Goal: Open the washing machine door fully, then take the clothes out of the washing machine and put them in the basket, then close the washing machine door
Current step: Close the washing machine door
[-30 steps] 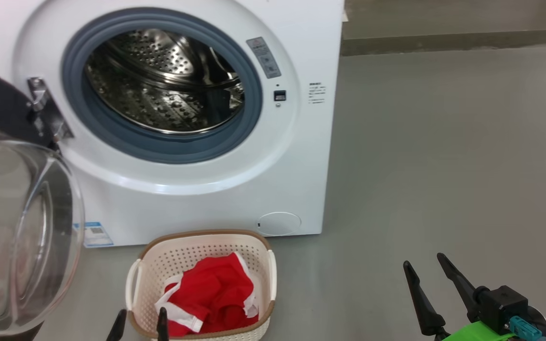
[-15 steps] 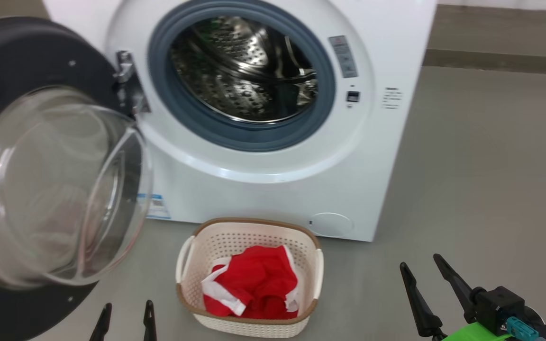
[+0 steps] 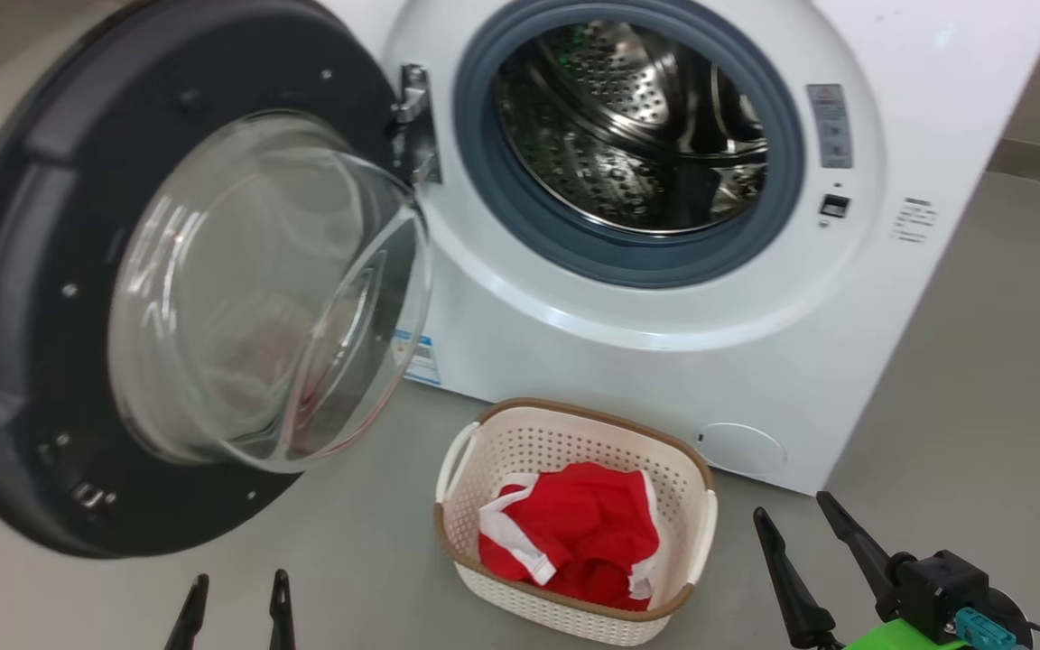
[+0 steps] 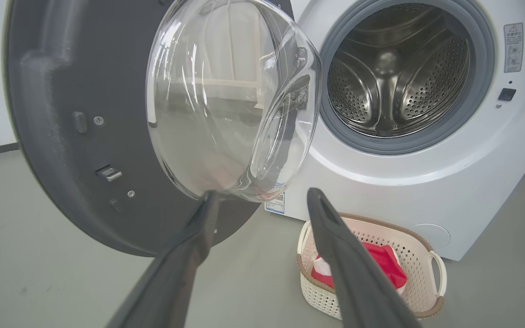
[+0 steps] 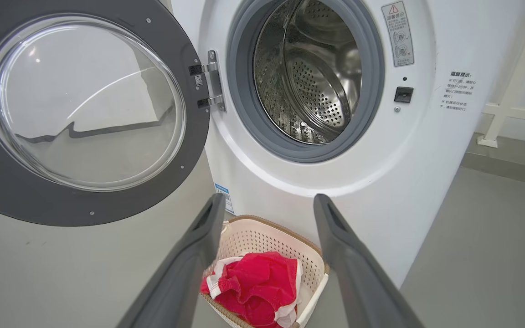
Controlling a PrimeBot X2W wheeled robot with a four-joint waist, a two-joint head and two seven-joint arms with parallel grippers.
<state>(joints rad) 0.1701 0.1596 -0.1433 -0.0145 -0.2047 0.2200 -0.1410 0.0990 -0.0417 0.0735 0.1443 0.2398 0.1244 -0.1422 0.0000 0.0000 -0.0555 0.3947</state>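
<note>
My left hand (image 3: 240, 576) and right hand (image 3: 791, 505), both released, flank the basket (image 3: 574, 411); the washing machine door (image 3: 23, 271) stands beyond my left.

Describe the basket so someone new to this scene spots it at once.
Start at the big white washing machine with its round door swung open. On the grey floor just in front of it sits the basket. Nothing else nearby is cream perforated plastic with a brown rim, holding red clothes.
</note>
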